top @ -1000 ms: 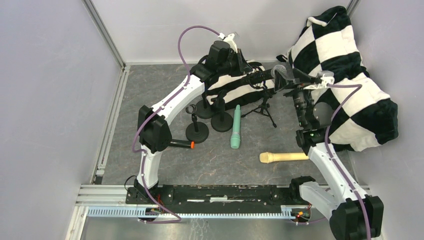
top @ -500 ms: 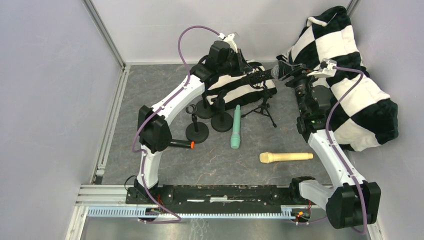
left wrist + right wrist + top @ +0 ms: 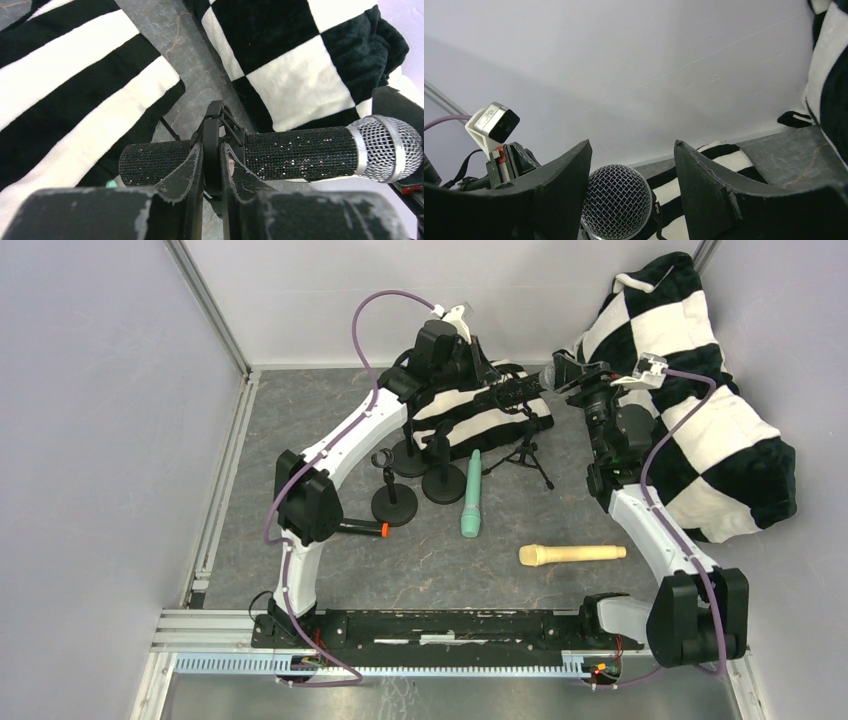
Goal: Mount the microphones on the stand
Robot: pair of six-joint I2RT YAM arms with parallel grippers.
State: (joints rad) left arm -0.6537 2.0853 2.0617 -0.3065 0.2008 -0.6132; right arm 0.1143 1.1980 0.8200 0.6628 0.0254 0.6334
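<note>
**Microphone at the tripod stand, seen from above and from both wrists.** The black glitter-surfaced microphone with a silver mesh head (image 3: 300,152) is shown lying level in the black clip (image 3: 212,115) at the top of the black tripod stand (image 3: 527,455). The stand is at the back of the grey stone-patterned table (image 3: 300,420).

The left gripper (image 3: 212,155) is closed narrowly on this clip. One finger is pressed to each side of it, and the microphone's barrel crosses just beyond the fingertips.

The right gripper (image 3: 631,147) is held with its fingers apart and the mesh head set between them. One finger is seen against the edge of the mesh and a gap is visible at the other; whether the head is touched cannot be told.

Three more microphones are laid flat on the table:
- The mint green stick microphone (image 3: 471,495) is just beside the three black round-based stands (image 3: 395,502).
- The cream-yellow stick microphone (image 3: 570,555) is nearer the arms' bases.
- The black microphone with an orange ring (image 3: 362,528) is partly hidden by the left arm.

A black-and-white striped cloth (image 3: 470,425) lies behind the stands. A black-and-white chequered plush cushion (image 3: 700,410) is heaped at the right wall.
</note>
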